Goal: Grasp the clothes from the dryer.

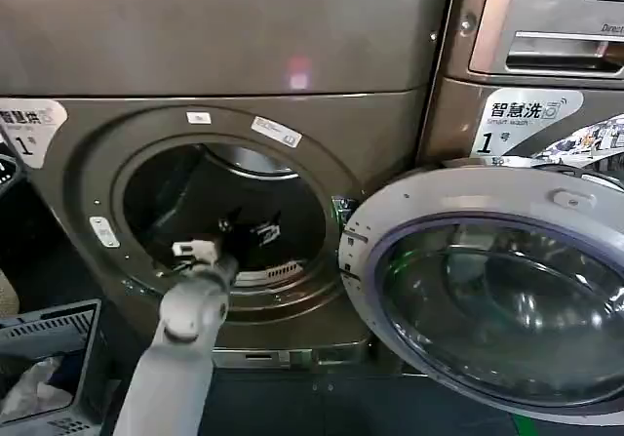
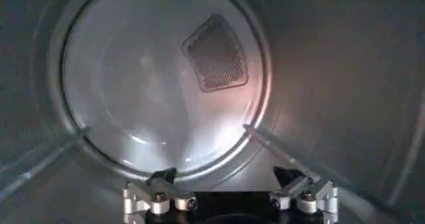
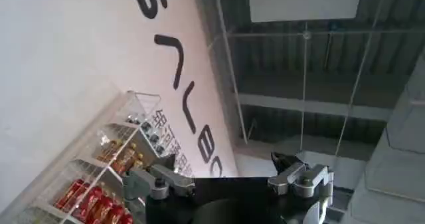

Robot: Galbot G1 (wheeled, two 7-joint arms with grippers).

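Observation:
The dryer [image 1: 224,56] is the big bronze-grey machine in front of me, and its round door [image 1: 487,290] is swung open to the right. My left arm reaches through the porthole, with the left gripper [image 1: 257,231] inside the dark drum. In the left wrist view the left gripper [image 2: 224,175] is open with nothing between its fingers, facing the shiny back wall of the drum [image 2: 133,92] and its mesh vent [image 2: 216,54]. Some clothes are in view in a basket. My right gripper [image 3: 224,160] is open, holds nothing, and points up at a wall and ceiling.
An LG-branded machine [image 1: 546,36] with a drawer stands to the right of the dryer. A grey basket [image 1: 54,343] holding white cloth sits on the floor at the lower left. The open door takes up the space at the lower right.

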